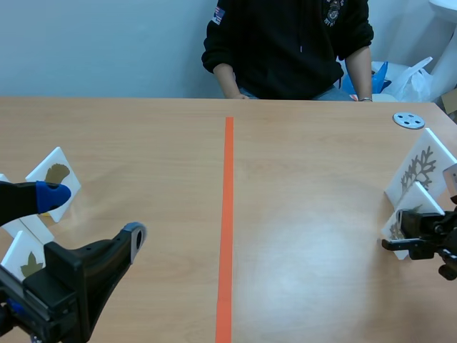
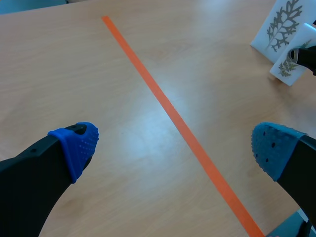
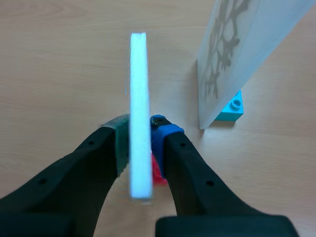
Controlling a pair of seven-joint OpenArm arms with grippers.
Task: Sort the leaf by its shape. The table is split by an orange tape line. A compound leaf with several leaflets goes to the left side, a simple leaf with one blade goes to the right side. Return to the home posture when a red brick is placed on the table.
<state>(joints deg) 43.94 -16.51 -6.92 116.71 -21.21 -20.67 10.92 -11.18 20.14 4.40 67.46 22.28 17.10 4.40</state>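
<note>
At the table's right side my right gripper [image 1: 404, 234] is shut on a white leaf card [image 1: 414, 209]. In the right wrist view that card [image 3: 139, 98] stands edge-on, pressed between the pads of the right gripper [image 3: 140, 136], with a bit of red base [image 3: 157, 174] under it. Just behind it leans a second card with a branching leaf [image 1: 421, 166], resting on a cyan brick [image 3: 230, 110]. My left gripper [image 1: 93, 214] hovers open at the left front with nothing in it. Two leaf cards [image 1: 54, 177] [image 1: 27, 261] stand beside it. The orange tape line [image 1: 227, 214] splits the table.
A person sits across the table, with hands at the far edge [image 1: 232, 91]. A grey disc [image 1: 408, 120] lies at the far right. In the left wrist view the tape line [image 2: 163, 101] runs between the blue pads [image 2: 77, 144], and the right-side cards [image 2: 280, 27] show ahead.
</note>
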